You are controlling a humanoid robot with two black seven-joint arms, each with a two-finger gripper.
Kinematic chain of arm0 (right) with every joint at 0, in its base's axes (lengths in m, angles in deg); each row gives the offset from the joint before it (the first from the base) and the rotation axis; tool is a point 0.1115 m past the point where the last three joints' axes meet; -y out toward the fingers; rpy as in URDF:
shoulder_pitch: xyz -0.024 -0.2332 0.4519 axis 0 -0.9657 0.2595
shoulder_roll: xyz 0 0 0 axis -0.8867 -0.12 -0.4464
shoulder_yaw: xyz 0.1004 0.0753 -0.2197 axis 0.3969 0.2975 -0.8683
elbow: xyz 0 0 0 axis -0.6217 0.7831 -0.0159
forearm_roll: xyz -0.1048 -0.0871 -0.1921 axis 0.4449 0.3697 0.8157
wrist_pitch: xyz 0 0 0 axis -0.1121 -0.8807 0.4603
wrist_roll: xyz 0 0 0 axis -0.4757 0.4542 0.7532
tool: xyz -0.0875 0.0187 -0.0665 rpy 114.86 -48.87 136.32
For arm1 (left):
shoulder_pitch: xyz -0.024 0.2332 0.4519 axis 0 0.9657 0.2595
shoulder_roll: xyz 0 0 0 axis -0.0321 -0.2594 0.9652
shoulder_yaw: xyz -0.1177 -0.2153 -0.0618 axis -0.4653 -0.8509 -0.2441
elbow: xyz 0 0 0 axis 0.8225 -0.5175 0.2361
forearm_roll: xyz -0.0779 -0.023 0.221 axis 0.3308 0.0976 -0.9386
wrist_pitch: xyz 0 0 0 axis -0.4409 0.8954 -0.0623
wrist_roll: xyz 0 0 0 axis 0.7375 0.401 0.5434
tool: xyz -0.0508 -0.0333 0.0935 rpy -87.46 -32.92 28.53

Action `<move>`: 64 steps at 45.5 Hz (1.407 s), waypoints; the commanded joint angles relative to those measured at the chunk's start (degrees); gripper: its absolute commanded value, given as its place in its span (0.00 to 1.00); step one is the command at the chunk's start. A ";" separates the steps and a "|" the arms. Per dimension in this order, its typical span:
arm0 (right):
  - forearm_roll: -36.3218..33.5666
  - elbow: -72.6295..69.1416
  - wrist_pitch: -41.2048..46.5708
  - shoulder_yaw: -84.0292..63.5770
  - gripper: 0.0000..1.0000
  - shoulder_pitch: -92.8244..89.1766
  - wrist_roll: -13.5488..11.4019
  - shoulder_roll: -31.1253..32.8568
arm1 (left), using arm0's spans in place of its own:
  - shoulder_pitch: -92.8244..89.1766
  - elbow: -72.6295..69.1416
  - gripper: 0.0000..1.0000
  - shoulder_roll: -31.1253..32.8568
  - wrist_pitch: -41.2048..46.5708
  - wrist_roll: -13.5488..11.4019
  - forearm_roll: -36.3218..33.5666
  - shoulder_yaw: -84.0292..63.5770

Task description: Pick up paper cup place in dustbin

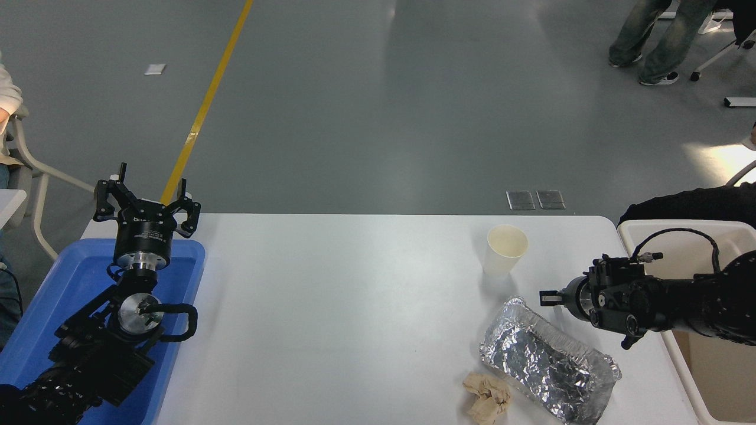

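Item: paper cup (505, 250), upright on white table (354, 307), far right, free of any grip and open to a sideways approach. Right gripper (543, 298) pointed left, near the cup, fingers' state could not be told. Dustbin (649, 233) at the right edge, likely for a short carry. Left gripper (144, 200) parked above blue tray (65, 283), fingers spread

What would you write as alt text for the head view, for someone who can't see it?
A white paper cup stands upright on a white table, with the right gripper just right of it, near a cream dustbin. A crumpled foil tray and tan paper wad lie nearer the camera; the left gripper is open above a blue tray.
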 commanded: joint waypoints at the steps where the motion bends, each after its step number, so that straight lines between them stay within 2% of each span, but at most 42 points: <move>1: -0.03 -0.04 0.06 -0.03 0.00 0.29 -0.09 -0.25 | 0.00 0.00 0.99 0.07 0.02 0.00 0.00 0.00; 24: -0.03 -0.30 0.24 0.06 0.00 0.90 -0.09 -1.13 | 0.00 0.00 0.99 0.07 0.02 0.00 0.00 0.00; 35: -0.03 -1.18 1.38 -0.38 0.00 5.38 -0.17 0.36 | 0.00 0.00 0.99 0.07 0.02 0.00 0.00 0.00; 38: -0.03 -2.40 1.38 -0.12 0.30 7.23 -0.26 1.50 | 0.00 0.00 0.99 -0.01 0.02 0.00 0.00 0.00; 39: 0.05 -3.46 1.55 -0.03 0.43 8.19 -0.26 2.29 | 0.00 0.00 0.99 0.07 0.02 0.00 0.00 0.00; 42: 0.05 -8.28 3.65 0.15 0.94 13.89 -0.18 6.24 | 0.00 0.00 0.99 0.07 0.02 0.00 0.00 0.00; 43: 0.05 -9.60 4.45 -0.03 0.98 15.65 -0.26 6.95 | 0.00 0.00 0.99 0.07 0.02 0.00 0.00 0.00; 54: 0.05 -23.41 22.28 -3.37 1.00 36.84 0.09 11.35 | 0.00 0.00 0.99 0.07 0.10 0.00 0.00 0.00; 64: 0.05 -31.32 27.04 -8.11 1.00 49.59 0.70 12.58 | 0.00 0.00 0.99 0.07 0.10 0.00 0.00 0.00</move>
